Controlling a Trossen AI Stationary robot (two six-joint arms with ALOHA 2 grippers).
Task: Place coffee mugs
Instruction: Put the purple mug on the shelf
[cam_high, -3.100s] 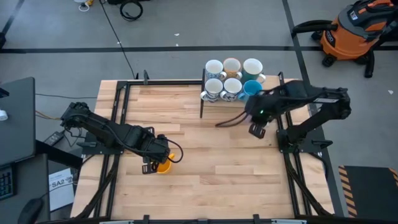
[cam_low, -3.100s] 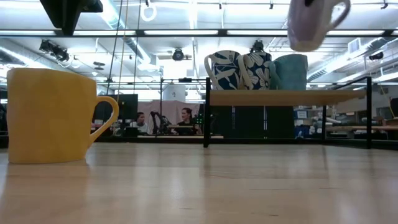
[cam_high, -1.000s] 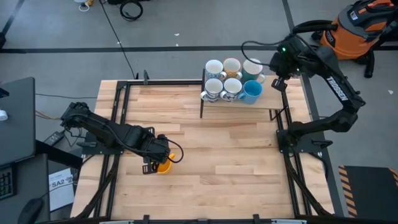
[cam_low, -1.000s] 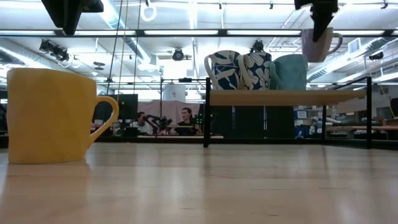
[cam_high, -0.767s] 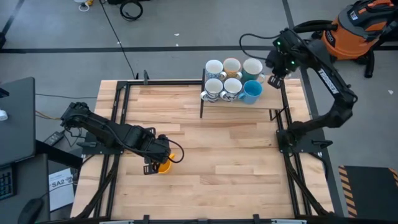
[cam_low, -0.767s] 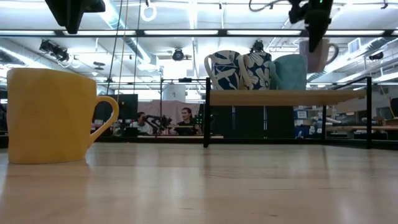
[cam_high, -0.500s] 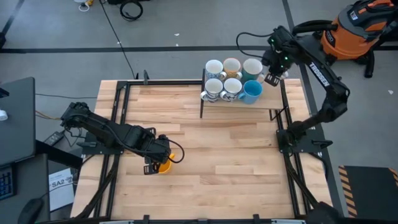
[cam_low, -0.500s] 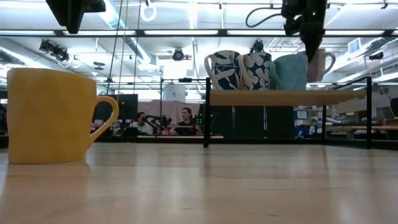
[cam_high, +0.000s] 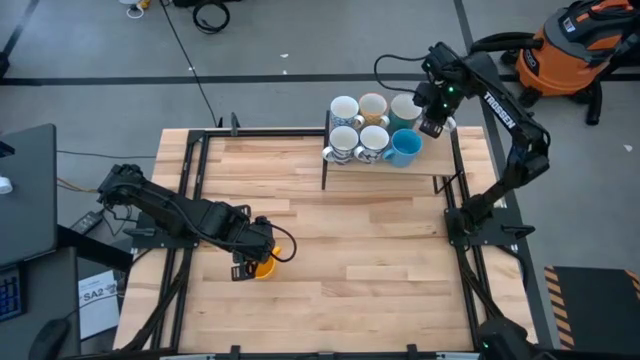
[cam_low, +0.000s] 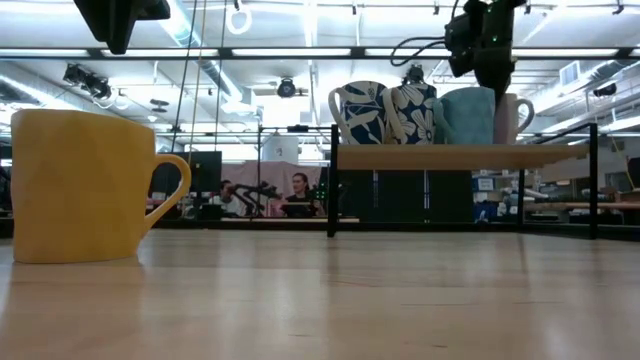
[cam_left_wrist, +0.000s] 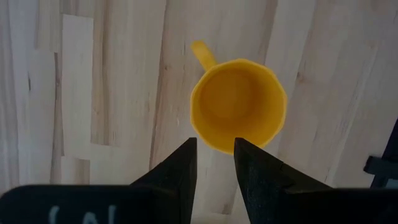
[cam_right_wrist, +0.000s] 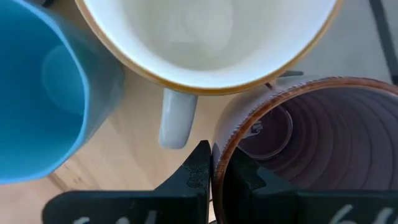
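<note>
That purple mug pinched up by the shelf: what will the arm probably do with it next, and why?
Probably lower it a little and let go. The right gripper is shut on the purple mug's rim, beside the white mug and blue mug on the shelf.

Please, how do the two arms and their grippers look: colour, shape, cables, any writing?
Both arms are dark, jointed segments. The right arm bears white lettering along one link, a small green light near its wrist, and a black cable looping off it. The left gripper has two flat, tapering black fingers; the right gripper looks the same.
</note>
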